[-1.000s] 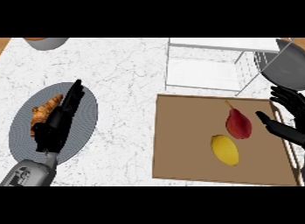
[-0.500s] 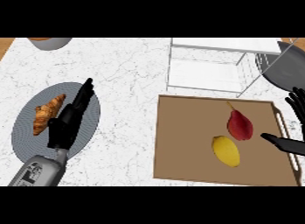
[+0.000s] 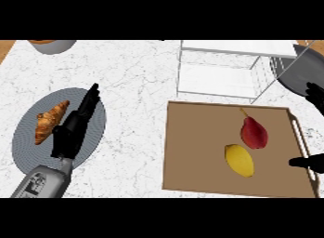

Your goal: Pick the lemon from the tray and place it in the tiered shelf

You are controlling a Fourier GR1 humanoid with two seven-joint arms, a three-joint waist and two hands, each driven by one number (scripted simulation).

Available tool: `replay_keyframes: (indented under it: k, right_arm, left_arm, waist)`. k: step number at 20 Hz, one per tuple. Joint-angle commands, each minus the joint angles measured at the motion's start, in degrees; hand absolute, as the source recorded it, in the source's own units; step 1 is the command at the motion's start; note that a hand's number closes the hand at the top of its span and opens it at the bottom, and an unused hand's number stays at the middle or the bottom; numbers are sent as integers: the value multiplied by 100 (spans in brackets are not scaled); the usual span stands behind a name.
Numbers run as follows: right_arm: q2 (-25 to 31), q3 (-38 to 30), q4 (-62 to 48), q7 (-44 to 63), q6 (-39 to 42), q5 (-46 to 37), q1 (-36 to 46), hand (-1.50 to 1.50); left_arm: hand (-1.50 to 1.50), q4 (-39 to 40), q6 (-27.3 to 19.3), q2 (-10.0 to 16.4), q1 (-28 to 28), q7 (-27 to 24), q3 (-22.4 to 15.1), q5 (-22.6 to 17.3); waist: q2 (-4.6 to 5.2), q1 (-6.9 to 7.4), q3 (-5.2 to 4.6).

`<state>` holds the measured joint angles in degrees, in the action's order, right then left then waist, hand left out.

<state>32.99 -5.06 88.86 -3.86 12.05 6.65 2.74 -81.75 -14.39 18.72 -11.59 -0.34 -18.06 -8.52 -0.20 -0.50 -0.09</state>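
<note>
Lemon (image 3: 240, 160) on tray (image 3: 198, 139), just near-left of red fruit (image 3: 253, 132). Our right hand (image 3: 318, 162) open at tray's right edge. We come in low, curl round lemon only. Left hand (image 3: 74, 128) open over plate (image 3: 30, 146).

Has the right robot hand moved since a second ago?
Yes. The right robot hand has pulled rightward, from over the tray out to its right rim, away from the lemon.
</note>
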Motion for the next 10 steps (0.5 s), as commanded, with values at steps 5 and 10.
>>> replay_keyframes:
  k: [5,10]
  right_arm:
    - [1063,588,1275,1880,796,-477,210,-150]
    - [1251,1194,2483,3080,934,-1080,145,-150]
  left_arm:
    - [0,-157,197,93,171,-30,111,-40]
    - [0,14,-4,-152,26,65,-47,253]
  waist:
    - [-4,89,-7]
    - [-2,7,-4]
